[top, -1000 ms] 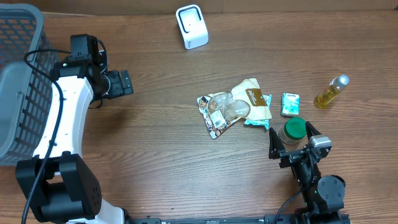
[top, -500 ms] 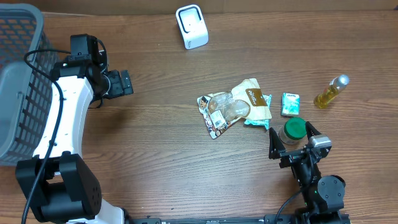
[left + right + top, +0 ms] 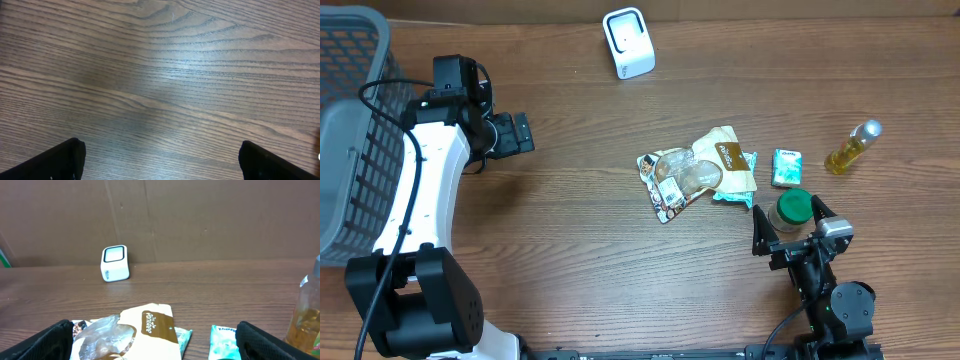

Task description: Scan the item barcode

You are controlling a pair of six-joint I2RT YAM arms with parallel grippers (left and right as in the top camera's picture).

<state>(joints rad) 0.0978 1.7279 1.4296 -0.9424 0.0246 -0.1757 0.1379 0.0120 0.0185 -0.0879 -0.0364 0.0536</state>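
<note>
Left gripper (image 3: 523, 133) is spread wide and grasps nothing. Its wrist view shows only two dark fingers (image 3: 57, 161) at the bottom corners, with the bare wood grain of the worktop (image 3: 165, 75) between them. From above it sits on the left part of the worktop, pointing down. It is near the grey mesh basket (image 3: 350, 150) and well apart from every item.

Right gripper (image 3: 788, 226) is likewise spread wide with nothing clamped. From above, a green-lidded jar (image 3: 793, 207) lies between its two fingertips near the front right of the worktop. Whether either finger touches the jar cannot be told. The right wrist view leaves the jar out altogether: its fingers (image 3: 47, 340) fill the bottom corners and the camera looks past them.

Just beyond the jar, a small teal carton (image 3: 786, 167) lies flat. To its left is a heap of crumpled snack packets (image 3: 698, 175), a tan one on top. A bottle of yellow liquid (image 3: 853, 146) lies to the right, apart from the carton.

The white scanner (image 3: 628, 42) sits at the far edge, well apart from both grippers and from all the items. The overhead view gives its top and its place on the worktop. The right wrist view shows it standing upright, its window facing the camera, in front of a brown cardboard wall (image 3: 210, 215). That view also catches the tan packet's label and the bottle upright at the right edge, but neither the basket nor the left arm.
</note>
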